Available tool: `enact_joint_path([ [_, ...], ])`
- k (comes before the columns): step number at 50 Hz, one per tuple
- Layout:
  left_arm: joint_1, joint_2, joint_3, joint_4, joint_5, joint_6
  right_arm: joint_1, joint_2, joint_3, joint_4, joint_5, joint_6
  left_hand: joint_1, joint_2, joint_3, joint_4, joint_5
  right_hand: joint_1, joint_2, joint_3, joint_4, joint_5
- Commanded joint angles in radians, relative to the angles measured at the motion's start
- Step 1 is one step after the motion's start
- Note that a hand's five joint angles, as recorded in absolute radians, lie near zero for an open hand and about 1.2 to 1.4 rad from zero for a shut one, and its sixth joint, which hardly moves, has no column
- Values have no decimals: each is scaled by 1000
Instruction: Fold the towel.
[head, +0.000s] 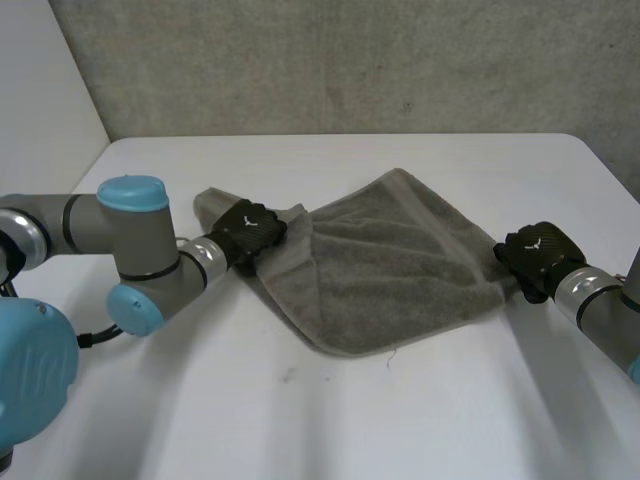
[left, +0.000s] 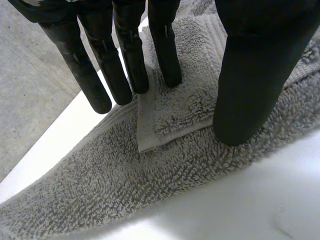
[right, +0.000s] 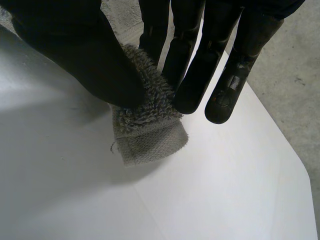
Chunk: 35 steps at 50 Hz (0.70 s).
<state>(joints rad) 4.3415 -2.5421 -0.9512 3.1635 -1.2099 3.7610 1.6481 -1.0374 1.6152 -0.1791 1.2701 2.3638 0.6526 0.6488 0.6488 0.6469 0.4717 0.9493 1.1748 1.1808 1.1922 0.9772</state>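
Clamps a corner of the towel (head: 390, 270) between thumb and fingers of the right hand (head: 535, 255), probably to anchor or lift that end. Rests the left hand (head: 250, 228), fingers straight and apart from the thumb, over a turned-in corner at its fingertips, likely to press the fold flat. Lies on the table (head: 300, 420), stretched from hand to hand. Cannot confirm left fingertip contact.

The towel (head: 390, 265) covers the middle of the white table (head: 400, 420) from the left hand (head: 250, 232) to the right hand (head: 535, 258), so any pass between them meets cloth. 2 bare stretches lie open: a broad one on the robot's side of the towel, and another beyond it up to the concrete wall (head: 350, 60). The left arm (head: 130, 250) crosses low over the near left part.
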Motion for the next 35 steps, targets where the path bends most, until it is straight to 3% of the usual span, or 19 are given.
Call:
enact_joint_path([
  [1, 1, -32, 48, 1, 0, -3, -1, 7, 0, 0, 0, 0, 133, 137, 137, 139, 140, 447, 221, 215, 204, 245],
  [7, 1, -59, 77, 1, 1, -3, -1, 13, 0, 0, 0, -1, 160, 163, 163, 165, 166, 447, 221, 215, 204, 245],
  [9, 1, -66, 84, 1, 1, -4, -1, 14, 0, -2, 0, -1, 254, 258, 258, 259, 260, 447, 221, 215, 204, 245],
  [13, -2, -66, 94, 0, 1, -4, -1, 20, 0, -2, 0, -17, 695, 699, 699, 701, 702, 447, 221, 215, 204, 245],
  [15, -2, -60, 94, 0, -2, -4, 1, 20, 0, -2, 3, -21, 743, 747, 747, 749, 750, 447, 221, 215, 204, 245],
  [29, -26, 144, -26, -8, -19, -3, -1, 19, -1, 7, 6, -40, 744, 747, 747, 749, 750, 447, 221, 215, 204, 245],
  [33, -23, 192, -92, -23, -20, 2, -1, 8, -3, 72, 6, -66, 744, 747, 747, 749, 750, 447, 221, 215, 204, 245],
  [35, -19, 239, -173, -63, -34, 3, 1, -12, -12, 198, 6, -113, 744, 747, 747, 749, 750, 447, 221, 215, 204, 245],
])
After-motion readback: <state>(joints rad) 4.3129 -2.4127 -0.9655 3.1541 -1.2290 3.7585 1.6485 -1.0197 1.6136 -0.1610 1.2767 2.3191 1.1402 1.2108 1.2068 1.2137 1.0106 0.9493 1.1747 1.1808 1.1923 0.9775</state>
